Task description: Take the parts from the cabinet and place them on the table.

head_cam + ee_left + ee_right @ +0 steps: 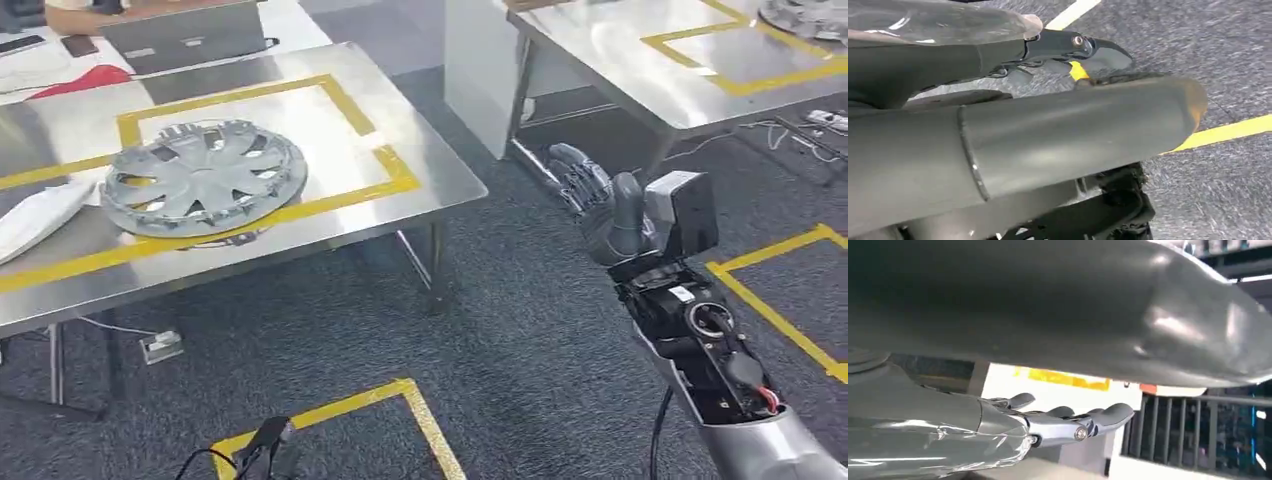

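One part, a silver wheel cover (203,177), lies flat on the near steel table (440,190) at about 10 o'clock in my head view, overlapping the yellow tape frame (352,110). I judge that placement done. A second wheel cover (812,16) sits on the far table (620,60) at 2 o'clock. My right hand (592,203) is raised at 3 o'clock, fingers apart, holding nothing. My left hand (1068,50) hangs over the floor; fingers loosely extended, apparently empty, though I cannot tell for sure. Cabinet not in sight; whether more parts remain, I cannot say.
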Tool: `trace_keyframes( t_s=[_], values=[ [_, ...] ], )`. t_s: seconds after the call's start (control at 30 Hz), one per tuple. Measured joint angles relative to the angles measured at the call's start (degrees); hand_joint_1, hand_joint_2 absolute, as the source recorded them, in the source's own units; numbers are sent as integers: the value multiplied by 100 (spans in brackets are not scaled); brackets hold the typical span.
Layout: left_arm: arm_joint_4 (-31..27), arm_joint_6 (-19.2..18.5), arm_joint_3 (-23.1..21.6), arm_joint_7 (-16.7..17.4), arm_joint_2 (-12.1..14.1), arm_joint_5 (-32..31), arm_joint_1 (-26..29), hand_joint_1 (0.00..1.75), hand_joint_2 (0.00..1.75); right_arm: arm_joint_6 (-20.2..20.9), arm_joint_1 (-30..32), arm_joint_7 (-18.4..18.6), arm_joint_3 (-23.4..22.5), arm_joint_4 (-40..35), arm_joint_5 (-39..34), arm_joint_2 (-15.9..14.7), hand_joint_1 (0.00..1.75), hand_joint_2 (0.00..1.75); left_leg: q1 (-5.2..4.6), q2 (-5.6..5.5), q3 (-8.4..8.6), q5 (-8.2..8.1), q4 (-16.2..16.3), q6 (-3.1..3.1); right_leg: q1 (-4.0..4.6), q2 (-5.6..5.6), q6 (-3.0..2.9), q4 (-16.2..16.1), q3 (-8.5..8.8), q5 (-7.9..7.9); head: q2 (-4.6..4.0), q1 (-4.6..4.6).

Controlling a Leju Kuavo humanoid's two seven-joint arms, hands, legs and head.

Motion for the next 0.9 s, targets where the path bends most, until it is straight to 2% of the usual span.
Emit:
trace_keyframes(
  t_s=[0.03,0.13,0.17,0.2,0.23,0.27,0.3,0.33,0.37,0.4,0.43,0.47,0.5,0.53,0.57,0.63,0.67,0.7,0.73,0.77,0.8,0.83,0.87,0.9],
  values=[
    [0,0,0,0,0,-2,0,0,0,-2,-8,0,-4,-2,0,0,0,0,0,-205,57,-68,-137,9,22,71,52,14,-46,10,0,-20],
    [0,-9,-2,13,2,-4,-2,0,0,-11,20,-2,-15,-13,0,0,0,0,-54,-20,38,-63,-96,112,-19,245,177,-55,-78,76,0,26],
    [-2,-13,-2,13,-9,-7,-9,0,0,-24,36,-2,-42,-13,0,-4,0,0,-10,67,58,-25,-160,177,-15,276,230,-65,-103,81,0,37],
    [-2,-15,-2,13,4,-11,-22,0,0,-46,56,-9,-66,-18,0,-9,0,0,-12,148,79,-5,-193,214,-2,-101,227,49,-128,0,0,66],
    [-2,-24,-2,4,0,-18,-27,0,0,-61,49,-2,-72,-28,0,-7,0,0,-30,197,77,-8,-199,270,32,-353,222,338,-265,-197,0,127],
    [-2,-39,-2,4,0,-28,-25,0,0,-63,54,-9,-72,-44,0,-7,0,0,-51,263,77,-14,-198,292,28,-458,230,796,-465,-437,0,144],
    [-2,-44,-2,4,-2,-31,-13,0,0,-85,74,-5,-89,-48,0,-7,0,0,-67,337,80,-21,-197,304,25,-487,237,1327,-702,-666,0,159],
    [-2,-46,-2,4,0,-31,-2,0,0,-116,101,-5,-107,-55,0,-7,0,0,-80,408,79,-25,-194,310,26,-490,242,1741,-892,-810,0,168],
    [-2,-46,-2,4,0,-33,4,0,0,-122,142,-5,-131,-59,0,-7,0,0,-92,476,81,-27,-193,312,26,-493,241,1924,-973,-817,0,183],
    [-2,-44,-2,4,2,-35,2,0,0,-133,180,-5,-162,-63,0,-7,0,0,-104,547,86,-34,-191,317,26,-499,233,1762,-885,-681,0,188],
    [-2,-46,-2,4,0,-37,-5,0,0,-138,204,-5,-188,-72,0,-9,0,0,-111,610,94,-43,-188,317,29,-529,219,1372,-681,-468,0,199],
    [-2,-46,-2,4,-2,-37,-10,0,0,-142,209,-7,-199,-79,-4,-9,0,0,-117,667,106,-58,-179,307,42,-608,193,823,-387,-220,0,210],
    [-2,-46,-2,4,-4,-37,-11,0,0,-155,210,-11,-223,-103,-20,-9,0,0,-124,731,126,-81,-166,284,76,-825,151,248,-69,-6,0,216],
    [-2,-46,-2,4,-2,-37,-10,0,0,-166,205,-22,-247,-118,-35,-9,0,0,-170,780,130,-103,-150,254,168,-1042,109,31,16,-99,0,223],
    [-2,-44,-2,4,2,-37,-12,0,0,-170,218,-28,-260,-138,-54,-9,0,0,-177,827,124,-107,-138,241,154,-933,51,18,0,-50,0,209],
    [-2,-44,-2,4,0,-37,-14,0,0,-184,273,-33,-313,-149,-72,-9,0,0,-177,953,155,-109,-162,205,175,-795,15,21,-28,-44,0,192],
    [-2,-44,-2,4,0,-37,-21,0,0,-184,292,-33,-332,-153,-72,-11,0,0,-179,1019,165,-119,-162,170,160,-721,-26,-5,-29,-21,0,207],
    [-2,-44,-2,4,4,-37,-34,0,0,-184,299,-35,-337,-166,-72,-11,0,0,-146,909,149,-191,-107,120,106,-657,-70,-50,2,12,0,210],
    [-2,-44,-2,4,11,-37,-39,0,0,-184,293,-46,-341,-186,-72,-11,0,0,-132,570,59,-378,138,81,94,-592,-103,-59,-12,36,0,181],
    [-2,-44,-2,4,11,-37,-32,0,0,-188,294,-48,-352,-186,-77,-11,0,0,-120,408,-130,-625,565,63,92,-543,-121,-61,-29,49,0,159],
    [-2,-42,-2,4,15,-37,-21,0,0,-190,305,-50,-356,-188,-79,-11,0,0,-113,337,-376,-873,1102,42,87,-473,-132,-61,-47,57,0,126],
    [-2,-42,-4,4,20,-37,-9,0,0,-190,333,-50,-354,-186,-79,-11,0,0,-109,316,-589,-1034,1546,29,87,-400,-136,-59,-60,61,0,102],
    [-2,-42,-4,4,20,-37,3,0,0,-192,365,-57,-361,-186,-79,-11,0,0,-106,314,-715,-1065,1786,21,87,-326,-132,-58,-67,71,0,87],
    [-2,-39,-4,4,20,-37,8,0,0,-197,395,-61,-374,-186,-92,-11,0,0,-101,314,-703,-958,1728,23,78,-238,-124,-55,-68,76,0,81]
  ],
)
